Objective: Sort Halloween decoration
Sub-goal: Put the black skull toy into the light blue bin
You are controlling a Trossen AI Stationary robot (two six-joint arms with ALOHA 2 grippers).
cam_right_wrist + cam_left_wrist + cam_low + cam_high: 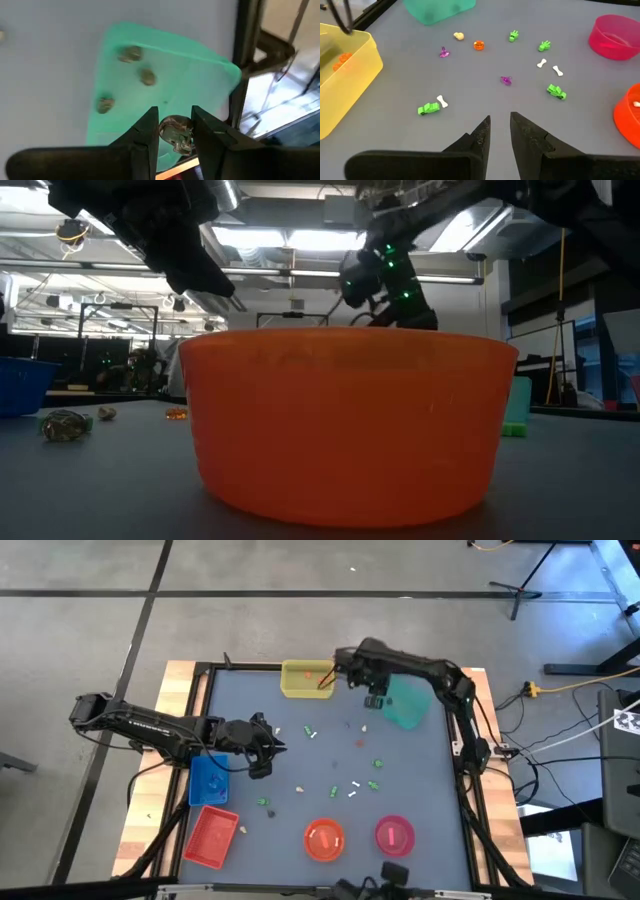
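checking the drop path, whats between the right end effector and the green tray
Nothing: the right end effector, gripping a dark grey trinket, hangs right over the green tray, per the right wrist view.

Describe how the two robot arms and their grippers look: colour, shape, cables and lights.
Both arms are black, slim and jointed. The left gripper ends in two dark, wedge-shaped fingers with a matte, grainy surface; the right gripper has the same pair. Black cables trail from each arm's base, and small green lights glow on a wrist in the low view.

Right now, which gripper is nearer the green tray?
Right. The right gripper hangs over the green tray, its fingers holding a grey trinket. The left gripper is across the table by the blue tray.
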